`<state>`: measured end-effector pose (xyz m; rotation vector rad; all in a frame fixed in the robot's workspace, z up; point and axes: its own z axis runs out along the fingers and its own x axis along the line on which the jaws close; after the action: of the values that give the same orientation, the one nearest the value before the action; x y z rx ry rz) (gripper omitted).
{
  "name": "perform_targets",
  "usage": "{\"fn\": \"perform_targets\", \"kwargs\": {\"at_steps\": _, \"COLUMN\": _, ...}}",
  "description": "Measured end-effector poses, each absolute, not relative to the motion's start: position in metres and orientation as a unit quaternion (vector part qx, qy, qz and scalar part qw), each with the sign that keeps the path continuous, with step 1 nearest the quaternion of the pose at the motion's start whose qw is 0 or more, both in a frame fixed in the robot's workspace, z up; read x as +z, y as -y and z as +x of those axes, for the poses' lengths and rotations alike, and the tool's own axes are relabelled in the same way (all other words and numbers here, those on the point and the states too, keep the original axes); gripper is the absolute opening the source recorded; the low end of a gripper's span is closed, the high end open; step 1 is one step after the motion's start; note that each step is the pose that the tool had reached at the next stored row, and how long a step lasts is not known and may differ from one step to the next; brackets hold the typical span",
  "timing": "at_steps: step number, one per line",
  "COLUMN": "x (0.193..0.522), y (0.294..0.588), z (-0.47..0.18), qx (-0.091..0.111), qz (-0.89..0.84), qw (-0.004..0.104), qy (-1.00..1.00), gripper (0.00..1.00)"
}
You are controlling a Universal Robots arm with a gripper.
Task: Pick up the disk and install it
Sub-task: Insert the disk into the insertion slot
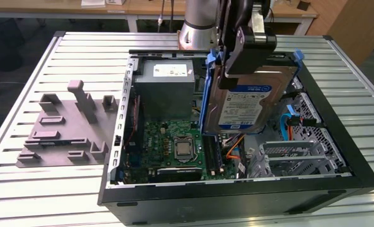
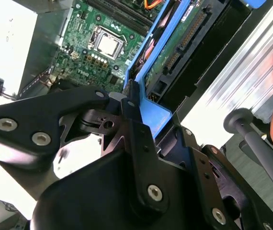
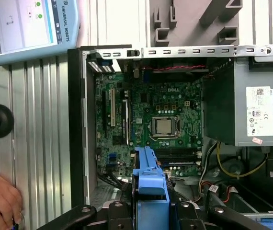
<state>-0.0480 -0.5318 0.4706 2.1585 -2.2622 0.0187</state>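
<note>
The disk [image 1: 243,109] is a silver hard drive with a white-and-blue label in a blue plastic carrier. It hangs on edge, label facing the front, above the open computer case [image 1: 237,191]. My gripper [image 1: 239,71] is shut on the carrier's upper edge. In the second wrist view, the black fingers [image 2: 132,108] clamp the blue carrier [image 2: 153,112] with the drive's circuit side beyond. In the first wrist view, the carrier [image 3: 150,184] sticks out from the gripper [image 3: 151,213] over the green motherboard [image 3: 160,120]. The disk touches nothing in the case.
Inside the case are a grey power-supply box [image 1: 164,82], the motherboard [image 1: 174,142], orange and blue cables [image 1: 234,149] and a metal drive cage [image 1: 294,156]. A grey fixture plate [image 1: 67,127] lies at the exterior view's left. A person's hand [image 3: 0,201] and a tablet [image 3: 26,24] lie beside the case.
</note>
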Motion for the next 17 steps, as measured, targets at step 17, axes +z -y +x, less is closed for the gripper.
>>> {"fn": "perform_targets", "kwargs": {"at_steps": 17, "x": 0.469, "y": 0.543, "z": -0.039, "qx": 0.006, "qz": 0.687, "qw": 0.007, "qy": 0.727, "gripper": 0.36}}
